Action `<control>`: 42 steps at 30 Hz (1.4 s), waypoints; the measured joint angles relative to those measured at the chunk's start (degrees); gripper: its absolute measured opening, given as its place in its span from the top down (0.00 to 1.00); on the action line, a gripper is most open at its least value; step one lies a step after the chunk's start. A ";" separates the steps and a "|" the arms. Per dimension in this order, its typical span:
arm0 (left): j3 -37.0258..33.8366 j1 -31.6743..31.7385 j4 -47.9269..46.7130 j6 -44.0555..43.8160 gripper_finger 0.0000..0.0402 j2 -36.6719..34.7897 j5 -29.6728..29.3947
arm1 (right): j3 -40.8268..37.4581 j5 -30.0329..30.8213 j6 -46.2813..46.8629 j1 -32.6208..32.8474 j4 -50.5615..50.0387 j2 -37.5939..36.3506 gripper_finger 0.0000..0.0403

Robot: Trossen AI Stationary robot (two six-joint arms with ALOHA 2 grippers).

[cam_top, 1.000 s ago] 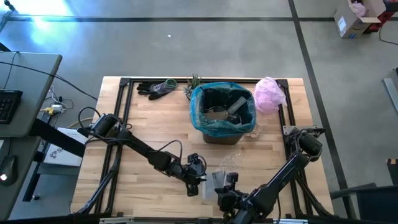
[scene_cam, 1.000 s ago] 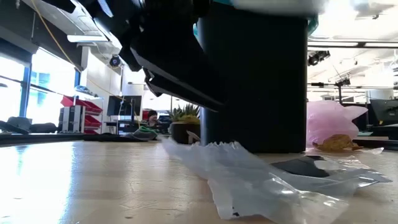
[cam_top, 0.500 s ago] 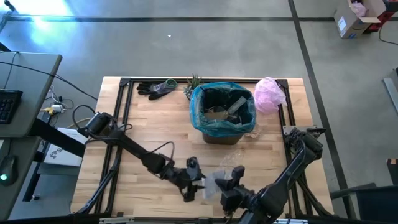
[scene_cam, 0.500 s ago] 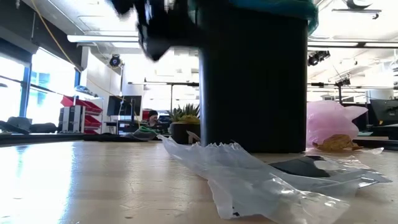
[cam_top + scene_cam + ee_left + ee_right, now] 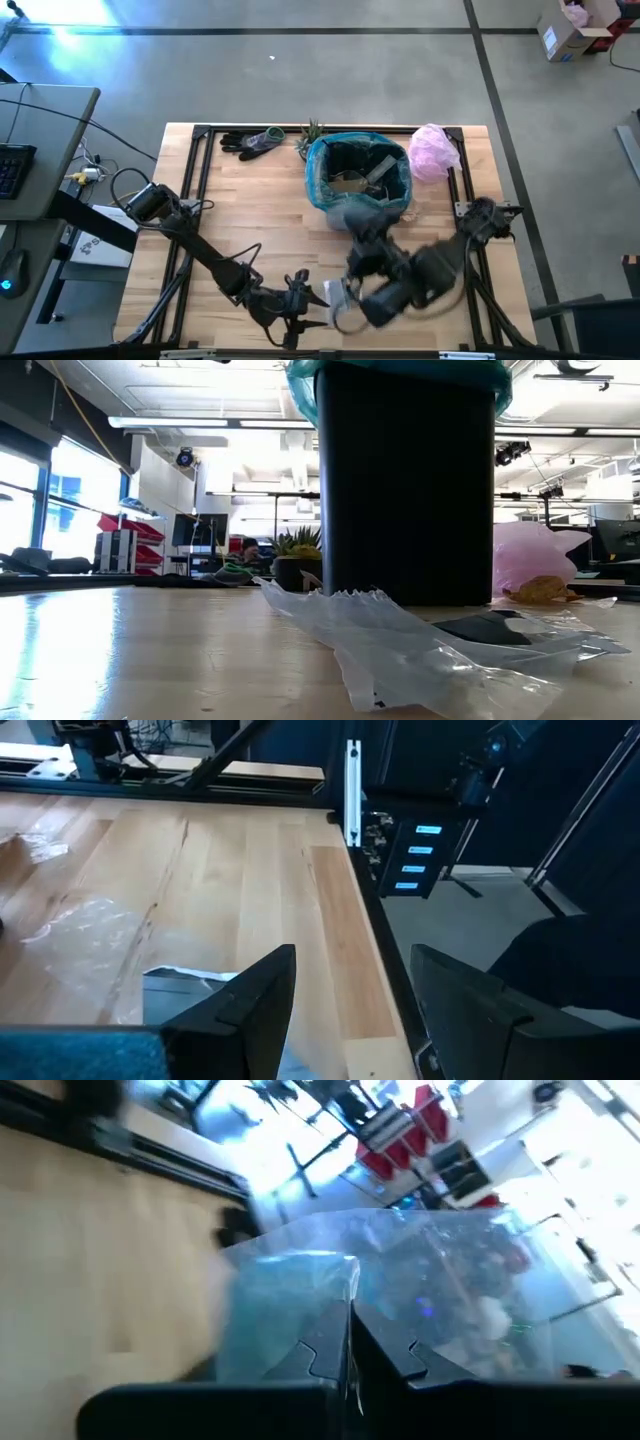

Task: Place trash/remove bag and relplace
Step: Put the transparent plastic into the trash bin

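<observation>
The desk [image 5: 240, 200] is pale wood planks with a black metal frame along its edges, standing on a grey concrete floor [image 5: 300, 70] crossed by a dark line. A second grey desk with a keyboard [image 5: 12, 168] sits at the left edge of the high view, and a cardboard box [image 5: 572, 28] lies in the upper right corner.

A black bin [image 5: 405, 485] stands in the upper middle of the desk, lined with the teal bag [image 5: 322, 170], whose rim folds over the top; trash [image 5: 358, 180] already lies inside it. Just right of the bin is a pink bag [image 5: 434, 150]; to its upper left are a small plant [image 5: 311, 131] and dark gloves [image 5: 250, 142].

In the low view a clear plastic wrapper [image 5: 400, 645] sprawls across the wood in front of the bin, with a brownish lump [image 5: 540, 590] beside the pink bag. Behind, an open workshop shows bright ceiling lights and red shelves [image 5: 135, 532].

The left gripper [image 5: 290, 318] is at the lower middle of the desk, its fingers [image 5: 255, 1005] spread apart and empty over a silvery wrapper [image 5: 180, 990]. The right gripper [image 5: 368, 228], blurred, is just below the bin, fingers [image 5: 330, 1345] pressed together around a clear film that veils its wrist view.
</observation>
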 joint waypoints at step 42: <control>-0.04 -2.67 -5.57 0.50 0.54 0.13 -2.36 | -3.82 -20.35 4.24 -21.37 -3.05 -5.87 0.54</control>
